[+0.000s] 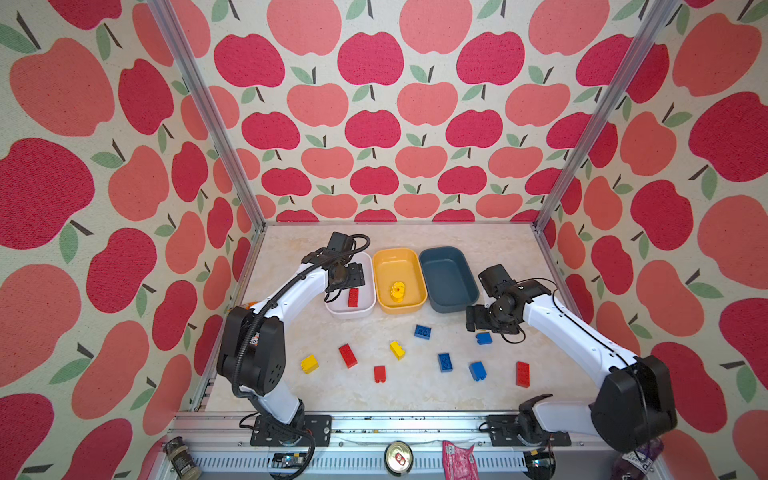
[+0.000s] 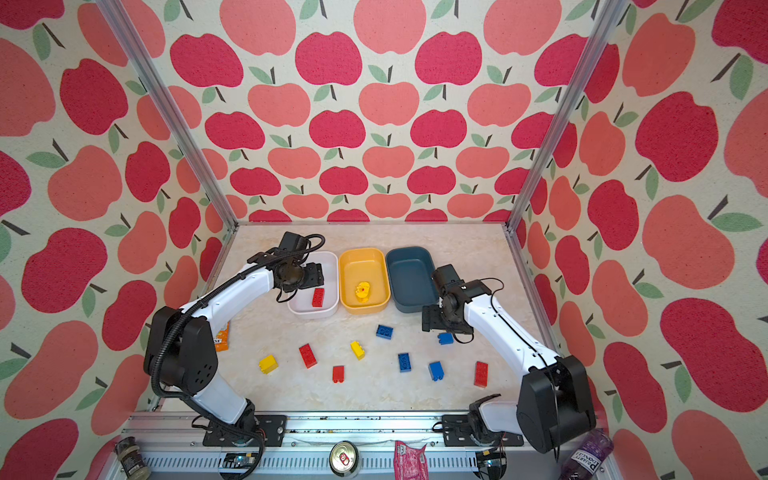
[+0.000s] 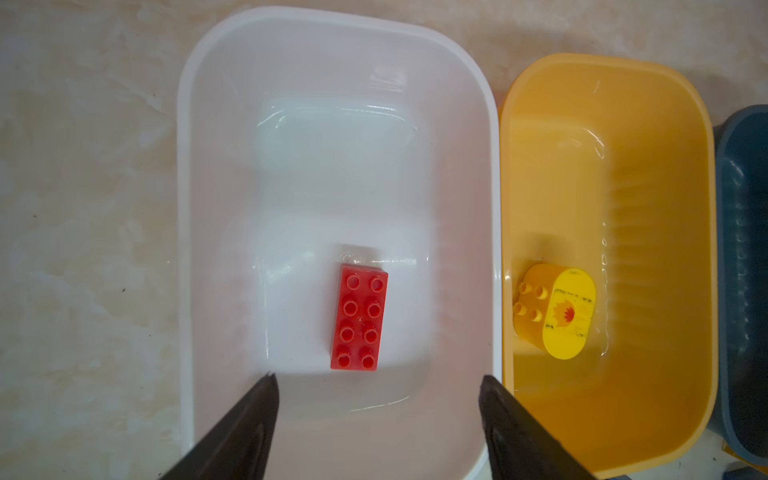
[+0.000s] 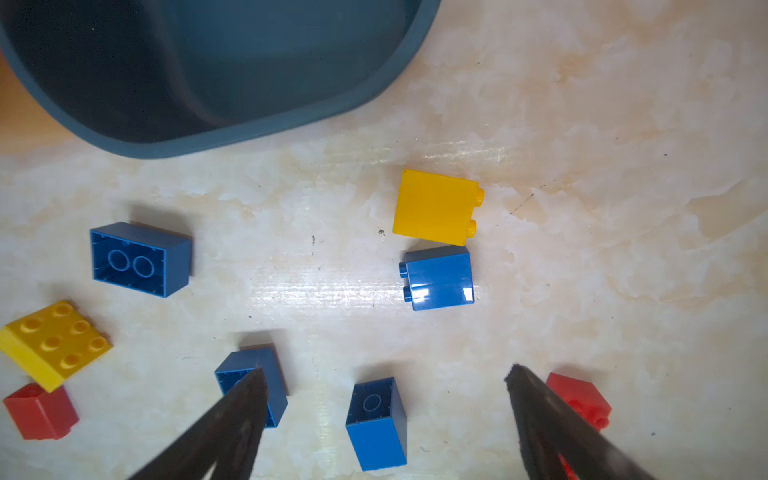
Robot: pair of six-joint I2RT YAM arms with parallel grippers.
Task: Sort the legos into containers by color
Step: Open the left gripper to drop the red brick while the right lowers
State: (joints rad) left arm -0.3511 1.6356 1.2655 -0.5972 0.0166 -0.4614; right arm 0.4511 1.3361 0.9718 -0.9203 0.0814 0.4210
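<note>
Status: red brick [image 3: 359, 318] is lying flat, studs up, on the floor of the white tub [image 3: 183, 208], which is sitting just beside the yellow-orange tub [image 3: 505, 208] on the left arm's side. Nothing is touching the brick. The left gripper [image 3: 378, 377] is hanging over that tub with jaws spread and nothing between them, so I'm reading the red drop as done.

One yellow piece [image 3: 557, 311] is sitting inside the yellow-orange tub itself. The slate blue tub [image 4: 166, 149], on the yellow-orange tub's other side, is showing no bricks.

The right gripper [image 4: 386, 370] is hovering over the table [image 4: 623, 249], on the arm-base side of the yellow-orange tub and past the slate blue tub. Its jaws are wide and gripping nothing. Looks like it's lining up a blue pick; can't tell which one.

Doing it well:
- One blue brick [image 4: 438, 278] is lying on its side with a yellow brick [image 4: 436, 206] just beside it, maybe touching. Close across the faces away from the yellow one, or it'll be dragging both.
- A second blue brick [image 4: 376, 424] is lying farther from the tubs with every side free. That's the cleaner grab.
- Come straight down, centre the brick between the jaws, and squeeze flat faces, not studs.
</note>
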